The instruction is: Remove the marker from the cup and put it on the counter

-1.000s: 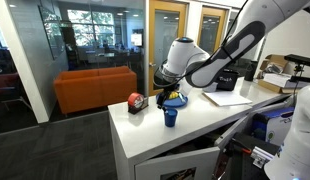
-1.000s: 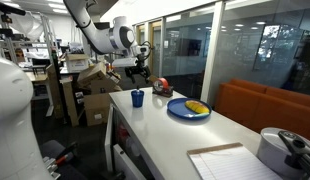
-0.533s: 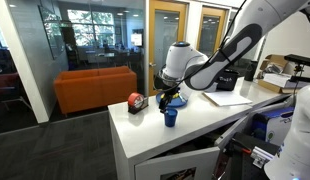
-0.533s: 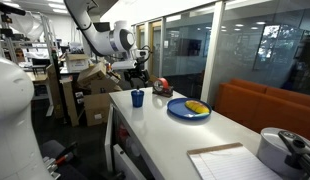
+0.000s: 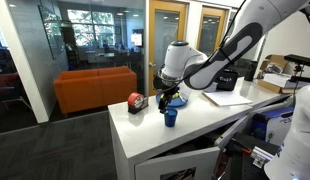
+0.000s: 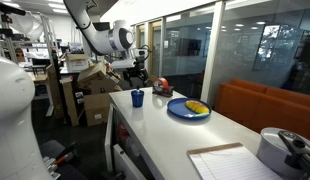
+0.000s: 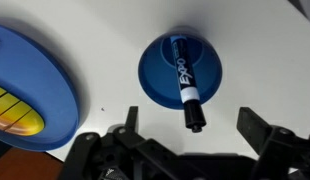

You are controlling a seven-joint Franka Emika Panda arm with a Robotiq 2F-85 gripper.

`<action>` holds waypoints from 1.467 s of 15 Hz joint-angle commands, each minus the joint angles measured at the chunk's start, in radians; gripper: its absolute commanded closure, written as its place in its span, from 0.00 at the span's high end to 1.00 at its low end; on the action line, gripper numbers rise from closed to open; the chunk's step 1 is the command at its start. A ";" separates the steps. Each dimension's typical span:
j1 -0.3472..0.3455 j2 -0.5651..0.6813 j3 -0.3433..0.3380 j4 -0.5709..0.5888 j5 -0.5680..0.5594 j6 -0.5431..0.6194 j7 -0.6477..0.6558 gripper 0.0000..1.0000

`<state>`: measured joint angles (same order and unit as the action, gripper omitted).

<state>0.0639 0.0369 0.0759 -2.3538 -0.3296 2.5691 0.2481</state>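
The deep-blue cup (image 7: pixel 180 70) stands on the white counter (image 7: pixel 105 50), seen from straight above in the wrist view. The marker (image 7: pixel 187 85) stands slanted in it, black end sticking out over the rim toward me. My gripper (image 7: pixel 193 130) is open, hovering above the cup, with a finger on each side of the marker's tip. In both exterior views the cup (image 5: pixel 170 117) (image 6: pixel 137 98) sits near the counter's end, with the gripper (image 5: pixel 168 99) (image 6: pixel 138 77) just above it.
A blue plate (image 7: pixel 30 85) holding something yellow (image 7: pixel 10 110) lies next to the cup; it also shows in an exterior view (image 6: pixel 188 108). A red-and-black rounded object (image 5: pixel 136 102) sits near the counter corner. A paper pad (image 6: pixel 230 163) and a pot (image 6: pixel 285 150) lie farther along.
The gripper has lowered slightly toward the cup over the last second; in the last half second nothing visibly moved.
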 commanded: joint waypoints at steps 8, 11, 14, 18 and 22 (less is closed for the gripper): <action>0.018 -0.013 -0.007 -0.001 -0.013 0.017 -0.001 0.25; 0.012 -0.036 -0.011 -0.016 0.000 0.037 -0.014 0.05; 0.007 -0.053 -0.018 -0.024 0.001 0.051 -0.019 0.04; -0.001 -0.084 -0.021 -0.022 -0.014 0.030 -0.014 0.04; -0.019 -0.152 -0.027 0.002 -0.003 -0.037 -0.014 0.04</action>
<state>0.0638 -0.0620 0.0468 -2.3560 -0.3296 2.5835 0.2428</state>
